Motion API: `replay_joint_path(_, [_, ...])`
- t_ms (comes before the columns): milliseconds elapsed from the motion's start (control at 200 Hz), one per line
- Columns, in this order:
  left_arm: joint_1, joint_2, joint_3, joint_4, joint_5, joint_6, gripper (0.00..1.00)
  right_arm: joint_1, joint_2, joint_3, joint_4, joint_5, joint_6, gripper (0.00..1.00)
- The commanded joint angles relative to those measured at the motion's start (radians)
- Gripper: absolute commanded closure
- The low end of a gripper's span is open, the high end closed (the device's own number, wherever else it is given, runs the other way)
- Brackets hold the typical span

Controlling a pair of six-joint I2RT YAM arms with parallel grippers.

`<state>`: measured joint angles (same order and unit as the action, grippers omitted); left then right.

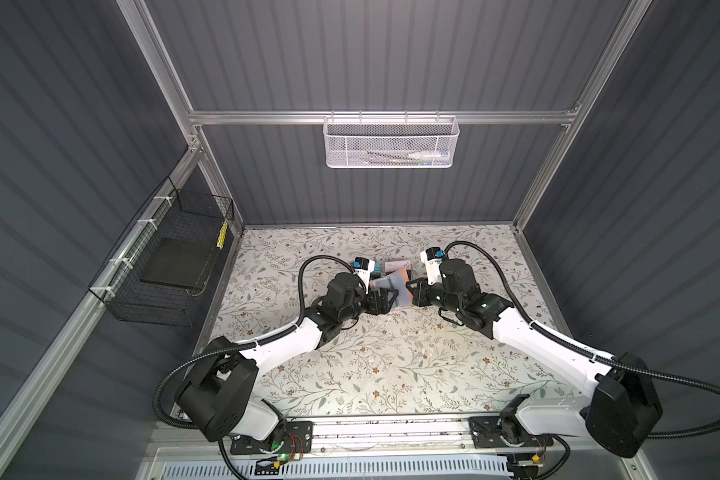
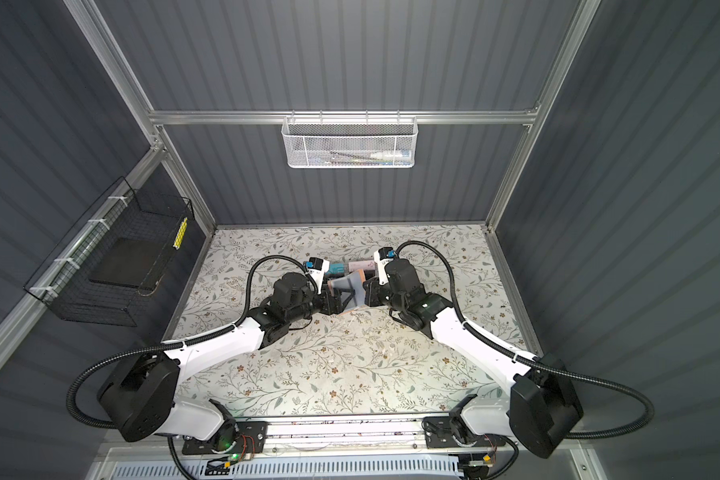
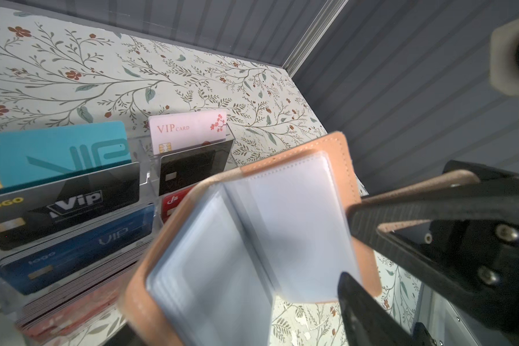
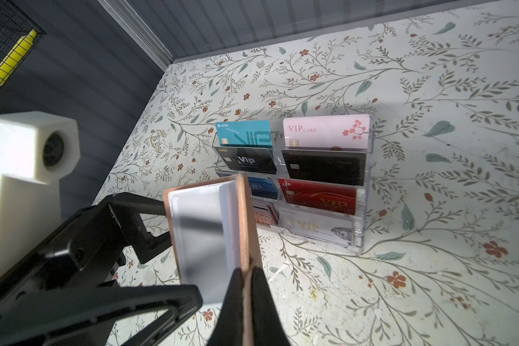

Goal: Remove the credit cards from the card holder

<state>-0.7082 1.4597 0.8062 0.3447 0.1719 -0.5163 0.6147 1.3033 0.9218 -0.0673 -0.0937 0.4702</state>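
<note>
The left gripper (image 4: 182,253) stands wide open, its jaws astride the left edge of the card holder (image 4: 198,227). The holder is open and held up above the table (image 4: 432,269). The right gripper (image 4: 247,275) pinches its tan cover. Behind it, a clear rack (image 4: 361,233) keeps credit cards (image 4: 318,194) in eight pockets: "AION VIP", "LOGO Vip", "VIP CARD".

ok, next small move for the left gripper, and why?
Probably close the left gripper on the card holder edge between its open jaws: the right gripper pinches its other side, and the pockets showing look empty, so a page needs turning.
</note>
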Motion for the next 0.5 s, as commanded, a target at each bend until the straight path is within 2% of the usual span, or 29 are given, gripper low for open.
replay_joint_path(0, [-0.005,0.014,0.001,0.019,0.004,0.009,0.24,0.004,-0.006,-0.007,0.039,-0.021,0.008,1.0])
replay_joint_path(65, [-0.005,0.013,0.0,0.019,0.004,0.01,0.27,0.006,-0.004,-0.008,0.041,-0.027,0.011,1.0])
replay_joint_path(255, [-0.005,-0.019,-0.016,0.022,-0.014,0.014,0.24,0.006,-0.002,-0.014,0.054,-0.045,0.021,1.0])
replay_joint_path(400, [-0.005,-0.029,-0.032,0.024,-0.042,0.012,0.28,0.005,-0.018,-0.024,0.061,-0.024,0.024,1.0])
replay_joint_path(495, [-0.005,-0.022,-0.032,0.023,-0.049,0.006,0.38,0.003,-0.036,-0.032,0.062,-0.011,0.024,1.0])
